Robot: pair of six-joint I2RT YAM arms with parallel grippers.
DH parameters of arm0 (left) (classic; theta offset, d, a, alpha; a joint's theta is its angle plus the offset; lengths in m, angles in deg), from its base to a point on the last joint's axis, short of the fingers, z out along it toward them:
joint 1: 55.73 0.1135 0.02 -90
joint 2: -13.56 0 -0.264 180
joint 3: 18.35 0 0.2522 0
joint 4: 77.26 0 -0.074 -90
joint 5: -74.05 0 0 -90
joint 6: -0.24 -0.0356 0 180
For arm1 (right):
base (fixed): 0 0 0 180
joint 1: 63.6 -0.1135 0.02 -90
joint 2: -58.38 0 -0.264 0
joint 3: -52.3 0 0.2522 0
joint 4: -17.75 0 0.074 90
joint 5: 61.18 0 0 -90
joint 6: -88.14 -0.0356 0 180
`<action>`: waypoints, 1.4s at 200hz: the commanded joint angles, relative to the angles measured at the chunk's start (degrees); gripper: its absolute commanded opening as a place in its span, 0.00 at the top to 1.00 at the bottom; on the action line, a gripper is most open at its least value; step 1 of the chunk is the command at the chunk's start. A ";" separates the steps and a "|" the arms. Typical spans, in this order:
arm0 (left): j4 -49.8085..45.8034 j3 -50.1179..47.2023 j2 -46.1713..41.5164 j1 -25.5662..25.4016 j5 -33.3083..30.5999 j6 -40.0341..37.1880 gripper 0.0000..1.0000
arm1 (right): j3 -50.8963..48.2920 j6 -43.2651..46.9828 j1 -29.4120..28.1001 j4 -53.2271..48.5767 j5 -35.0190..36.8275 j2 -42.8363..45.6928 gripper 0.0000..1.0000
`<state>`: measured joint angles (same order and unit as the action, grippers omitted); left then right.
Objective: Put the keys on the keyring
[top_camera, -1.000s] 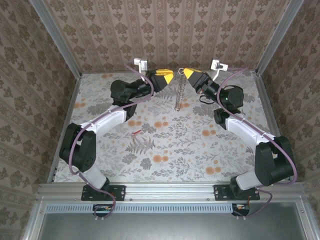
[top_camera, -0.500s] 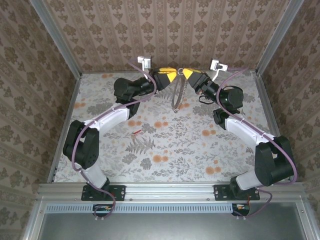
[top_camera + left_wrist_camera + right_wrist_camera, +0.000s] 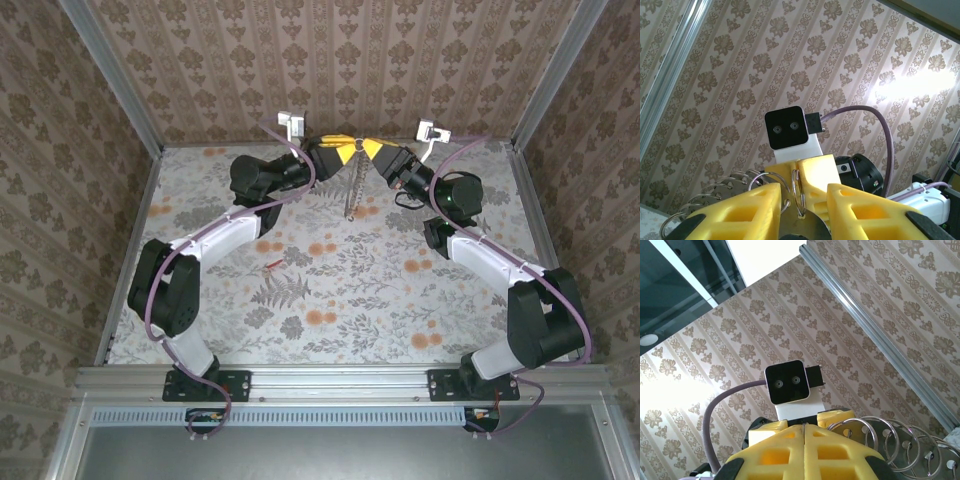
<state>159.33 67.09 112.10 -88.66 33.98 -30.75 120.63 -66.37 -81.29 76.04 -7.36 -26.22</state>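
My right claw (image 3: 804, 429) is clenched, its yellow fingers (image 3: 765, 460) pressed together along one straight seam. From my left wrist I see a wire of the keyring (image 3: 350, 190) running into that seam, so the right claw is grasping the keyring. My left claw (image 3: 804, 194) faces it tip to tip, high up near the back wall (image 3: 350, 60). Its jaws stand part way apart, with one small ring (image 3: 797, 192) edge-on and a dull round metal disc (image 3: 803, 227) in the gap. Whether they pinch anything I cannot tell. The fingers of both claws are matt yellow plastic, moulded with hollow rectangular pockets.

The keyring is thin grey metal. From above it hangs straight down from where my claws meet, narrow as a chain, over the far part of the table (image 3: 400, 300). From the wrists it shows as a fan of shiny wire loops (image 3: 890, 445), overlapping like a coil. The key (image 3: 272, 265), a tiny sliver with a red head, lies flat on the table. It is well apart from the keyring, nearer my bases and near my left forearm (image 3: 225, 238).

Each wrist looks at the other's camera (image 3: 790, 132), a black square face with two small lenses on a white block. A purple cable (image 3: 875, 120) curves off it.

The table carries a pale print of grey ferns and orange flowers. The walls wear beige wallpaper in striped damask rows, framed by brushed aluminium rails (image 3: 110, 75)
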 commanded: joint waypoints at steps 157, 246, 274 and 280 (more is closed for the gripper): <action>3.04 2.67 1.48 -1.17 1.33 0.67 0.90 | 1.39 -0.41 -0.33 3.88 1.11 -0.15 1.00; 2.37 -0.29 -1.11 -0.35 1.17 -6.41 1.00 | 0.23 0.83 1.33 -3.11 1.75 1.62 0.74; -1.27 -3.27 -4.02 1.41 1.47 -13.89 1.00 | -2.54 2.59 3.88 -7.86 2.39 4.53 0.67; -2.32 -3.99 -4.70 1.74 1.54 -15.71 1.00 | -3.22 3.08 4.31 -9.07 2.41 5.67 0.66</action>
<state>157.80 65.08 112.17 -88.31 34.35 -37.42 119.73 -65.67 -78.91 71.54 -6.29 -24.69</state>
